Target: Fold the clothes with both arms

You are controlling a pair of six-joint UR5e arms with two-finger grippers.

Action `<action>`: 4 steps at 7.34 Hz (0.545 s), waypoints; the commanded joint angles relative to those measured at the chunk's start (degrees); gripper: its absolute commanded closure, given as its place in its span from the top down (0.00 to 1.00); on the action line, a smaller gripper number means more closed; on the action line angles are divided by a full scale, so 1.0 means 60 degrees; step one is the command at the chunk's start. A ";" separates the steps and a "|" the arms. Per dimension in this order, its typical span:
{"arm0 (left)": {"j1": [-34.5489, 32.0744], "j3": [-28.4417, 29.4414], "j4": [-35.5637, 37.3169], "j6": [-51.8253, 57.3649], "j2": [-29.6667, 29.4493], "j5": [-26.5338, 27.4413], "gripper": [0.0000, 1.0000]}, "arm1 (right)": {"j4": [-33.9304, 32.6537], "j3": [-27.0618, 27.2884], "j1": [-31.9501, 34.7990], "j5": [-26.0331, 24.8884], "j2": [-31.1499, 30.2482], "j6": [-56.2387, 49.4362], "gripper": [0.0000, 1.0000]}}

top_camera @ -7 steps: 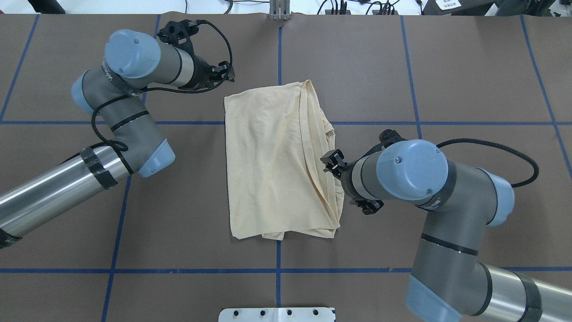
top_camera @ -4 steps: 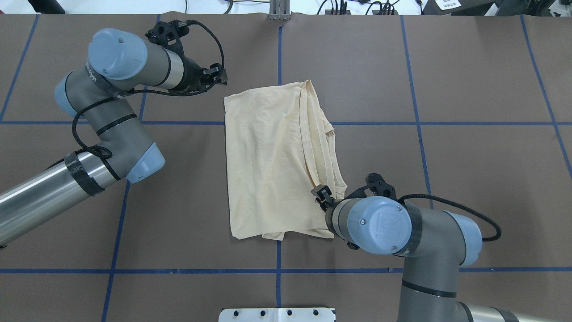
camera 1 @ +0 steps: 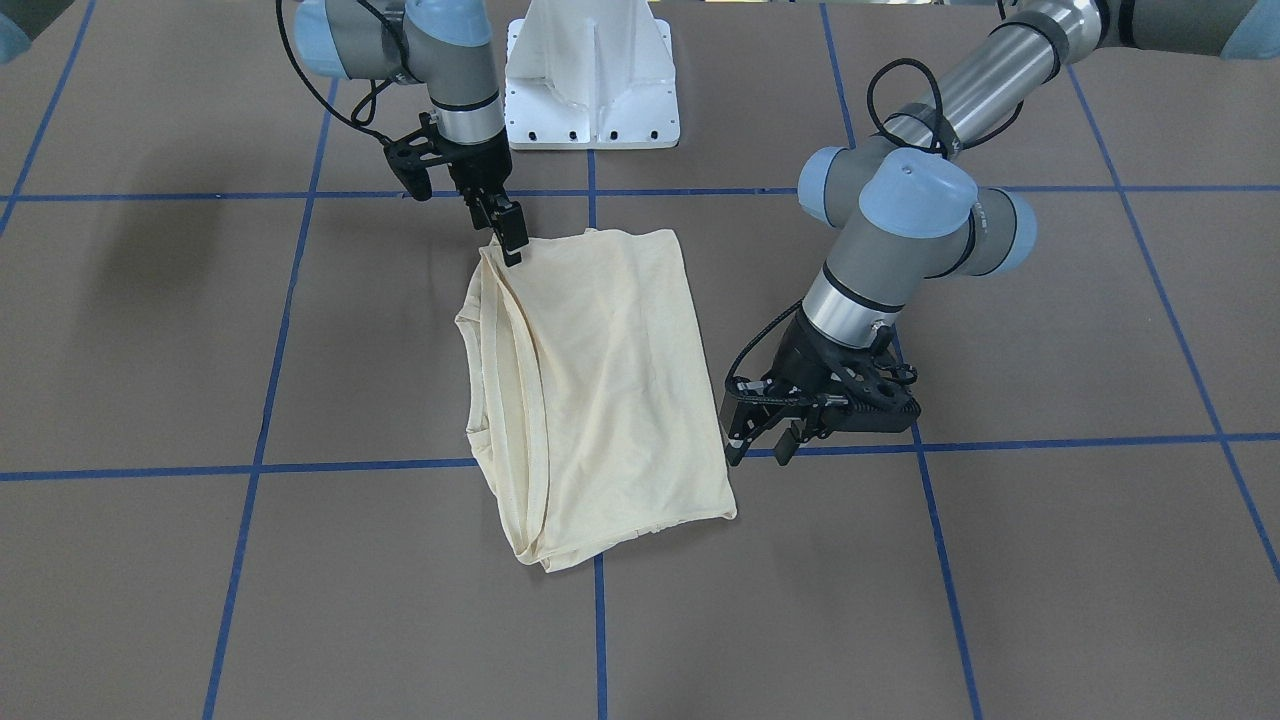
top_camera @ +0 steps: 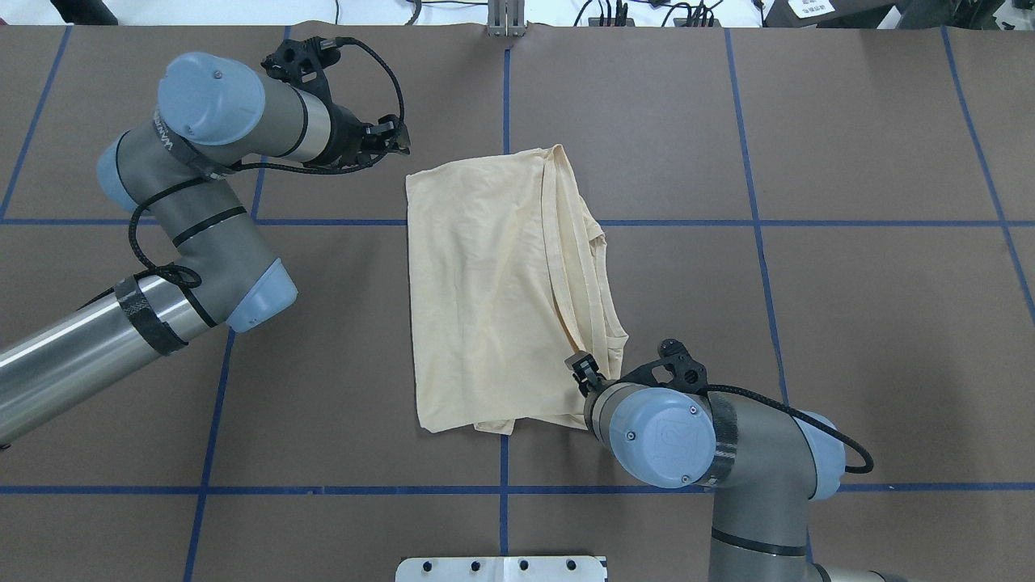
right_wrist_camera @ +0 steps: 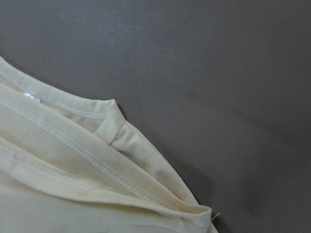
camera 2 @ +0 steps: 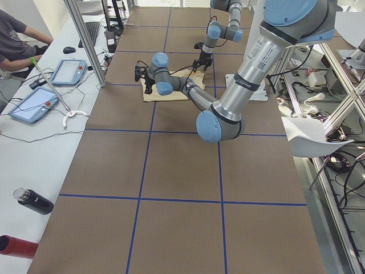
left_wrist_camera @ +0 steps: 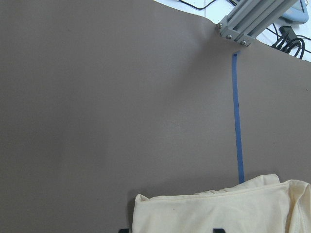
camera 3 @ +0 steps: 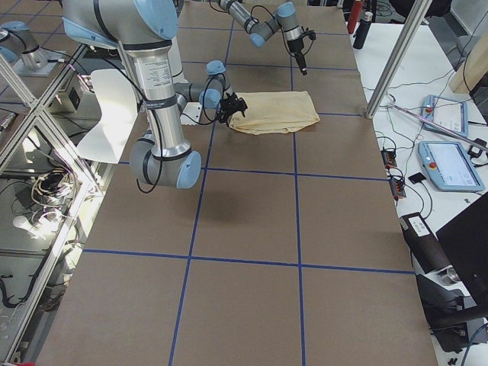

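Note:
The cream-yellow shirt (top_camera: 493, 299) lies folded into a tall rectangle mid-table, its graphic and neck label hidden. Stacked stitched hems run down its right edge in the overhead view. It also shows in the front view (camera 1: 600, 380). My right gripper (top_camera: 580, 365) points down at the shirt's near-right corner, its tip at the hem edge (camera 1: 508, 240); it looks open and holds nothing. The right wrist view shows only hems (right_wrist_camera: 58, 170) over brown table. My left gripper (top_camera: 400, 145) is open and empty, hovering just left of the shirt's far-left corner (camera 1: 760, 448). That corner shows in the left wrist view (left_wrist_camera: 218, 208).
The brown table cover carries a grid of blue tape lines (top_camera: 503, 489). The white pedestal base (camera 1: 590, 90) stands at the robot's edge. An aluminium post (top_camera: 505, 16) stands at the far edge. An operator (camera 2: 17, 40) and tablets (camera 2: 68, 71) are on a side bench.
My right gripper has moved along the shirt's right edge from its middle to the near-right corner. My left gripper has drawn a little to the left, away from the far-left corner. The shirt has not moved.

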 commanded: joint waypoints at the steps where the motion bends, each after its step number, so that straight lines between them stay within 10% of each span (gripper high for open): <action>1: -0.0004 -0.0001 0.0000 -0.0014 0.0003 0.0001 0.65 | 0.0010 -0.0173 -0.0015 -0.0012 0.0014 0.0047 0.94; 4: -0.0003 -0.0001 -0.0014 -0.0058 0.0018 0.0015 0.65 | 0.0010 -0.0204 -0.0015 -0.0012 0.0057 0.0061 0.79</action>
